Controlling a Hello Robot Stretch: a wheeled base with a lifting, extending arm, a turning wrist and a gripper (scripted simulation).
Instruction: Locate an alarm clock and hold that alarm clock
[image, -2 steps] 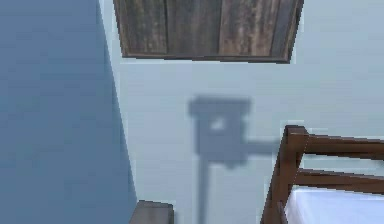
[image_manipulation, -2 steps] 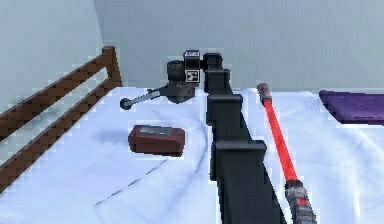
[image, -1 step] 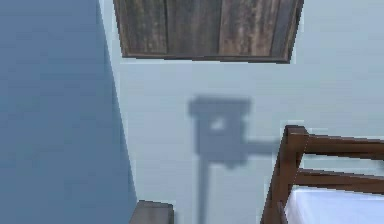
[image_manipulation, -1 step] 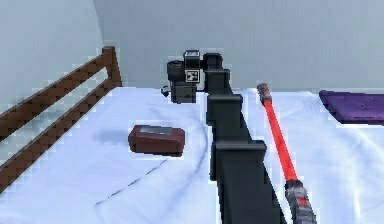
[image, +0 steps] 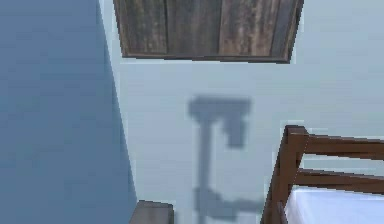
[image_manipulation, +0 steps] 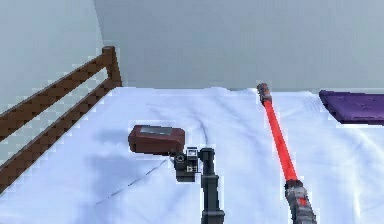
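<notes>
A small dark brown box with a greyish face (image_manipulation: 155, 139) lies on the white bed sheet (image_manipulation: 110, 170) in the arm side view. The dark arm bar (image_manipulation: 211, 195) rises from the bottom edge just right of the box. My gripper (image_manipulation: 179, 159) sits at the bar's far end, right by the box's lower right corner. The box lies on the bed at the gripper, so I cannot tell whether the gripper holds anything or touches it.
A long red toy lightsaber with a dark handle (image_manipulation: 279, 140) lies on the bed right of the arm. A purple pillow (image_manipulation: 352, 105) rests at the far right. The wooden bed frame (image_manipulation: 60, 95) (image: 310, 170) borders the mattress. A wood-slatted panel (image: 208, 28) hangs on the wall ahead.
</notes>
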